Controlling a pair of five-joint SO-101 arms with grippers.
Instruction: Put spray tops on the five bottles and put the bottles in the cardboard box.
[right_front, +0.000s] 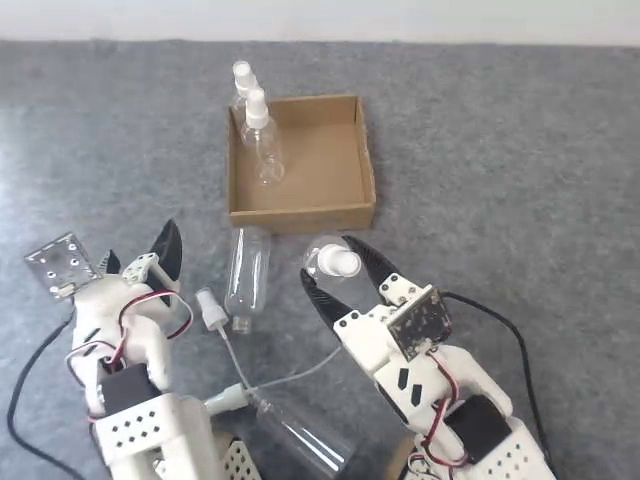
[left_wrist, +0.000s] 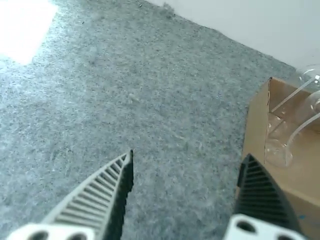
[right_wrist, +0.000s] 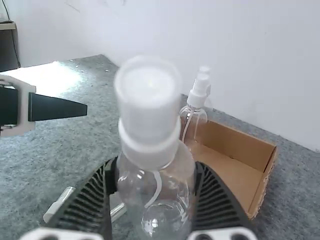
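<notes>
High view: the right tool (right_front: 326, 260) is clamping a capped bottle (right_front: 338, 262) and holding it just in front of the cardboard box (right_front: 300, 215), above the table (right_front: 520, 150). In the left wrist view the left tool (left_wrist: 189, 156) is hanging spread wide with nothing between its jaws, beside the box's near left corner.

The step in hand is looking like the carry into the box. To do it well, the right arm should be lifting the bottle clear of the front wall before going forward, since the bottle's base is hanging low beneath the jaws. Two finished bottles (right_front: 262, 140) are crowding the box's left side, so the bare right half of the floor is the safer place to aim. Lowering until the bottle is nearly lying on the cardboard before letting go should be keeping it from rolling into the others. The grip is sitting on the body below the spray top, which is leaving the top free of the jaws.

A bare bottle (right_front: 247, 275) is lying on the table near the front wall, with a loose spray top (right_front: 212, 310) beside it, both waiting.

Hard to make out: whether the held bottle's spray top is fully seated. The farther of the two finished bottles is overlapping the box's back corner, and I cannot tell whether it is inside or leaning over the rim. A fifth bottle (right_front: 305, 440) is lying between the arm bases, partly cut off by the frame edge, and whether the top near its neck is attached is unclear.
</notes>
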